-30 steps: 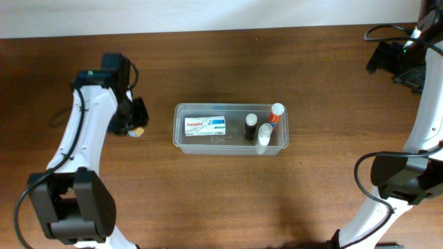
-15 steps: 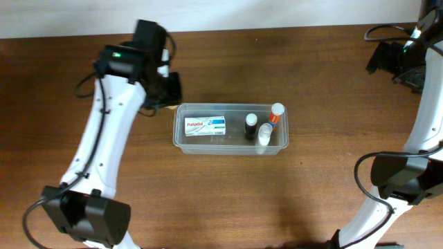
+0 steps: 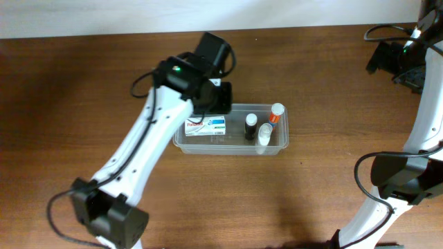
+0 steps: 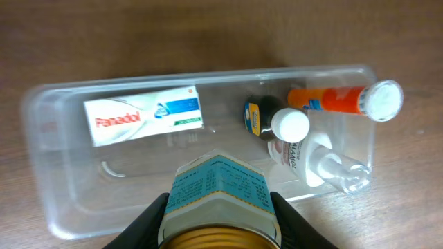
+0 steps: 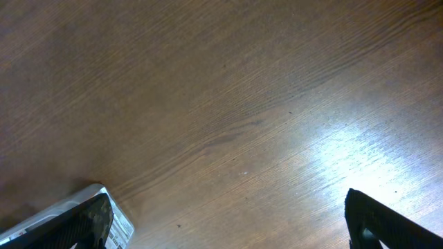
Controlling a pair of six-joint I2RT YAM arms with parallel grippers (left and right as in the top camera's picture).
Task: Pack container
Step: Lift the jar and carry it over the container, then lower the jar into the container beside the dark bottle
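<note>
overhead: the left arm stretches from its base at 7 o'clock diagonally across the surface [image 3: 83,83]. it is nearly fully extended, and the wrist puts the left hand [image 3: 217,104] above the 10 o'clock corner of the container [image 3: 208,145]. the container lies lengthwise mid-surface. the right arm stands at the 3 o'clock edge. the right hand [image 3: 387,61] is well apart from the container, out at its 2 o'clock.

left wrist: the hand points down, its fingers [image 4: 287,221] partly closed on a jar [image 4: 220,190] with a blue-and-white label. the container lies beneath and just beyond the jar, with a box [image 4: 143,115] toward 9 o'clock. a dark bottle [image 4: 259,116], an orange tube [image 4: 332,99] and a clear bottle [image 4: 325,162] lie toward 3 o'clock.

right wrist: the fingers [image 5: 69,225] gape wide and hold nothing, over bare surface.
</note>
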